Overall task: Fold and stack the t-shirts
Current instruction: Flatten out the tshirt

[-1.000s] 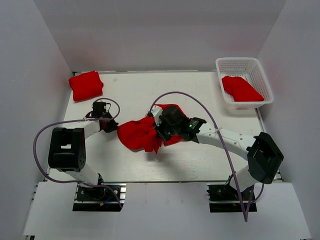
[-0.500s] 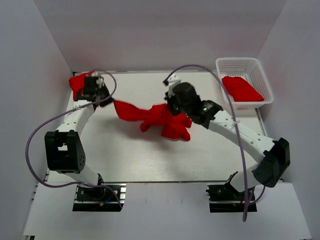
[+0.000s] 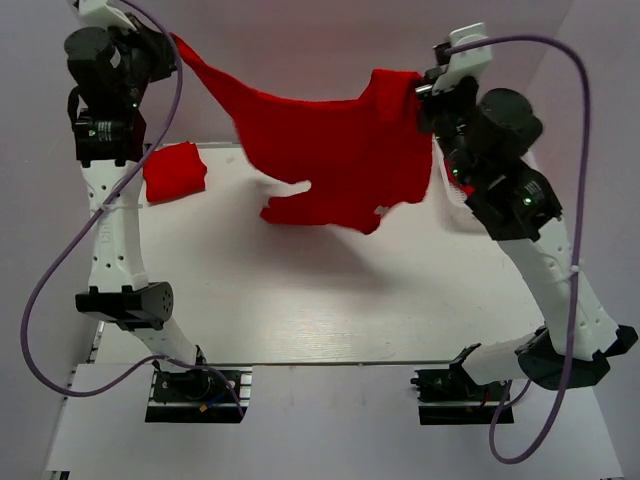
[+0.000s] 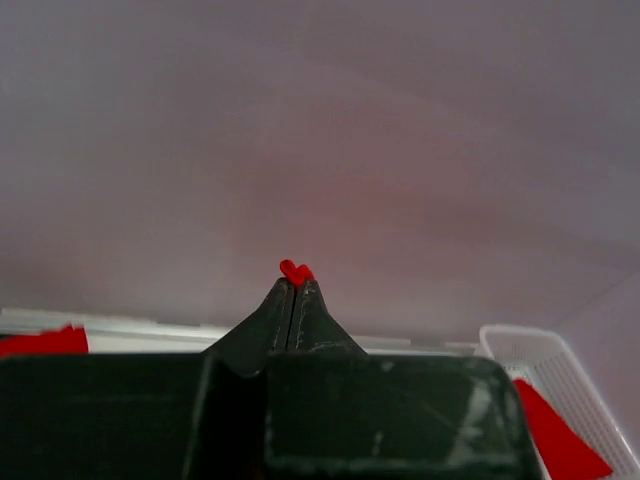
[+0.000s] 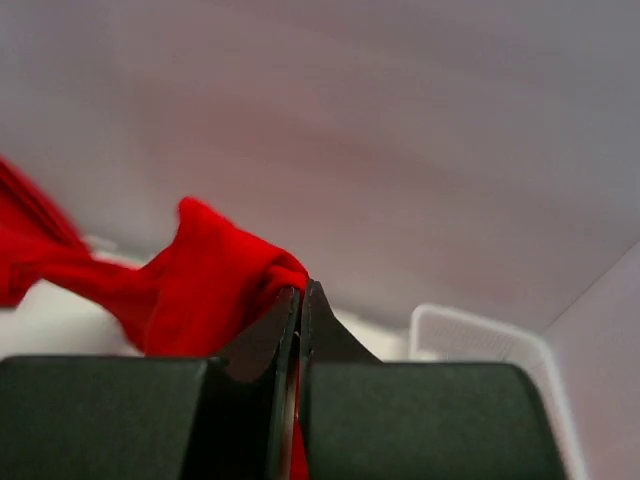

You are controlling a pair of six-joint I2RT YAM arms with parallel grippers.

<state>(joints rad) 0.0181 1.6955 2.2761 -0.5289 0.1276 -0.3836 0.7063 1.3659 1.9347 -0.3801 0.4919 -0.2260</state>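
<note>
Hanging in the air above the table [image 3: 300, 310], the shirt [image 3: 335, 150] was spread between the two raised arms, well clear of the surface, sagging in the middle with an uneven lower edge. The left claw [image 4: 295, 284] was clenched on a thin corner, only a nub of red showing past its tips. The right claw [image 5: 300, 292] was clenched on a thicker bunch of cloth that bulged out to its left. The fabric looked light and limp, likely to drape and crease rather than keep any shape, and not slippery, so a small pinch seemed enough to carry it. Holds at two matching corners, shoulders or hem, would probably let it hang flat; the bunched right hold could leave that side twisted. A folded shirt [image 3: 175, 170] lay at the table's far left, and a third shirt [image 4: 565, 445] lay in the basket [image 4: 515, 335].
</note>
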